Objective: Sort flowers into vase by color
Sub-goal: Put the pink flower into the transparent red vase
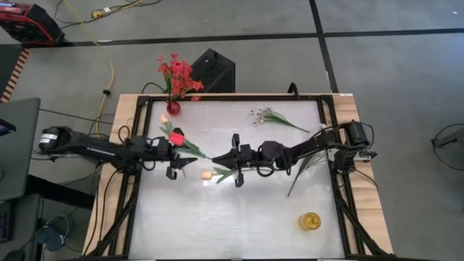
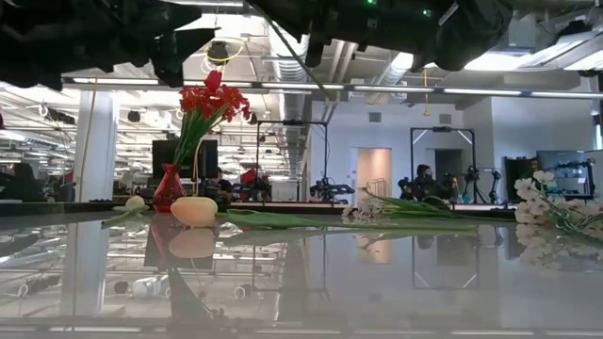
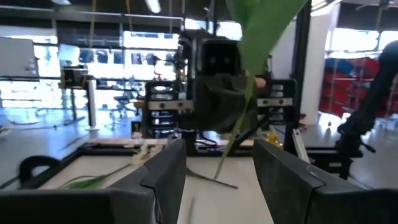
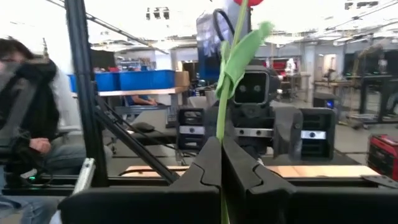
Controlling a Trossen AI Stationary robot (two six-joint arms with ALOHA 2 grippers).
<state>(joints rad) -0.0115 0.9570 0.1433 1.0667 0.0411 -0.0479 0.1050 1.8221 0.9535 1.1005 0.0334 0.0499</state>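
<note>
Both arms meet over the middle of the table [image 1: 239, 225], fingers pointing at each other. The right gripper [image 4: 221, 163] has its fingers clenched on the green stem of a red tulip [image 1: 176, 136], and in its wrist view that stem rises straight up out of the pinch, a leaf curling off it and the red bloom just clipping the upper edge. The left gripper [image 3: 217, 168] sits with its fingers spread apart, and the stem and broad leaf of that same tulip hang in the gap between them; contact with either finger cannot be told from here. From above, the bloom sits over the left gripper's wrist, the stem running across to the right gripper's tips. Just beyond the right gripper's tips, on the tabletop, lies a pale orange tulip bud [image 1: 206, 175], and a white sprig [image 1: 270, 116] lies off to the side of that arm, near the far edge. A red vase [image 1: 173, 108] with red clustered blooms [image 1: 177, 75] stands at the far edge beyond the left gripper. A yellow vase [image 1: 310, 221] stands near the right arm's base side.
</note>
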